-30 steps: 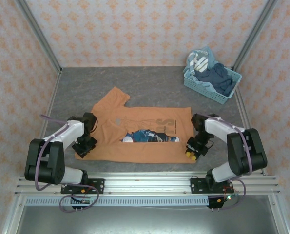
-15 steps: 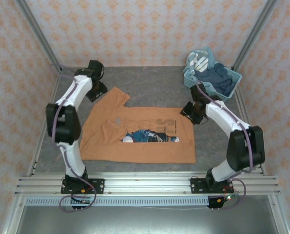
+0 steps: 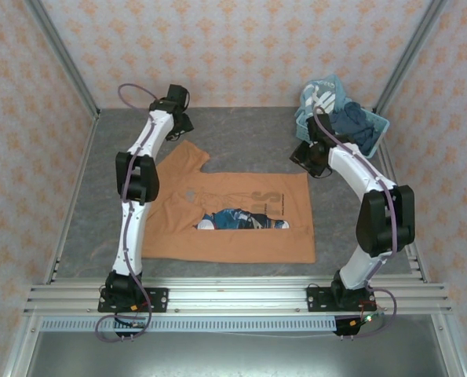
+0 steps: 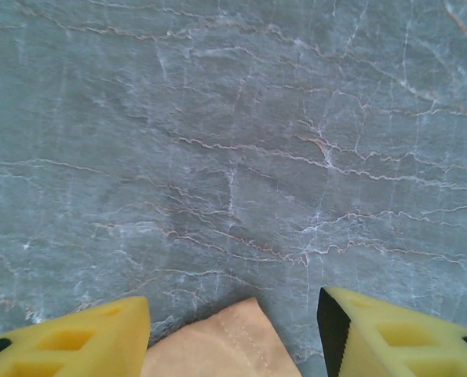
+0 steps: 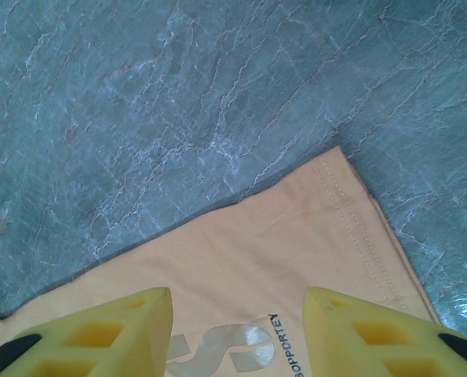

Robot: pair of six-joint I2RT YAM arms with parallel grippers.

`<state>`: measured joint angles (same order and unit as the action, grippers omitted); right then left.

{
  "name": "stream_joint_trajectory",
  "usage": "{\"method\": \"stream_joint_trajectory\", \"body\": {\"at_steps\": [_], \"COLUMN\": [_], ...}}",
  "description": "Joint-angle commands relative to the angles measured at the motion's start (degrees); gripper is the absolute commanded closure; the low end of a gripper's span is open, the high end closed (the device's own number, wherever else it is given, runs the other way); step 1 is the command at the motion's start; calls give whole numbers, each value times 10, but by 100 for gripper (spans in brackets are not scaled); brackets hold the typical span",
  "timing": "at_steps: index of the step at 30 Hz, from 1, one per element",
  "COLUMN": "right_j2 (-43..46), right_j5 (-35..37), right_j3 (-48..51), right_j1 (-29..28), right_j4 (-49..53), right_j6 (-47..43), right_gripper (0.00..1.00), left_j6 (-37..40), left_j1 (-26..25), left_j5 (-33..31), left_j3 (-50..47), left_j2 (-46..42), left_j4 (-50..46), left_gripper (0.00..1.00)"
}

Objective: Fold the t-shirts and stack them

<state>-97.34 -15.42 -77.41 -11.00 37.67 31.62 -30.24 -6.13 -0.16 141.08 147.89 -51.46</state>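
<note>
Grey marbled table [image 3: 249,133], patterned walls on three sides. T-shirt [image 3: 233,236]: orange-brown, spread mid-table, blue-white print exposed at a central fold. Left gripper [image 4: 233,334]: yellow fingers wide apart, empty, hovering at the sleeve tip [image 4: 217,345]. Right gripper [image 5: 237,330]: fingers wide apart, empty, above the shirt's far right corner [image 5: 327,181]. Basket [image 3: 327,143]: light blue, far right, holding clothes.
</note>
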Motion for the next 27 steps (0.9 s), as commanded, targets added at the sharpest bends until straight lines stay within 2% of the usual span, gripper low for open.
{"method": "stream_joint_trajectory", "body": {"at_steps": [1, 7, 13, 14, 19, 25, 27], "right_j2": [17, 26, 33, 33, 25, -16, -42], "right_j5": [4, -13, -16, -16, -8, 42, 50], "right_j3": [1, 18, 35, 36, 37, 34, 37], "right_j1": [7, 10, 10, 10, 10, 21, 23], "right_j4": [14, 4, 0, -1, -4, -38, -70], "right_j6": [1, 11, 13, 12, 11, 12, 18], "right_gripper": [52, 52, 52, 52, 52, 52, 51], "left_j6": [39, 52, 40, 39, 40, 37, 33], "left_j1": [-12, -33, -38, -37, -38, -40, -43], "left_j5": [-46, -79, -106, -102, -72, -68, -61], "left_j3": [20, 29, 49, 50, 45, 14, 0], "left_j2": [15, 47, 81, 84, 80, 34, 15], "left_j4": [0, -31, -104, -112, -126, -116, -109], "left_gripper": [40, 39, 41, 44, 70, 99, 100]}}
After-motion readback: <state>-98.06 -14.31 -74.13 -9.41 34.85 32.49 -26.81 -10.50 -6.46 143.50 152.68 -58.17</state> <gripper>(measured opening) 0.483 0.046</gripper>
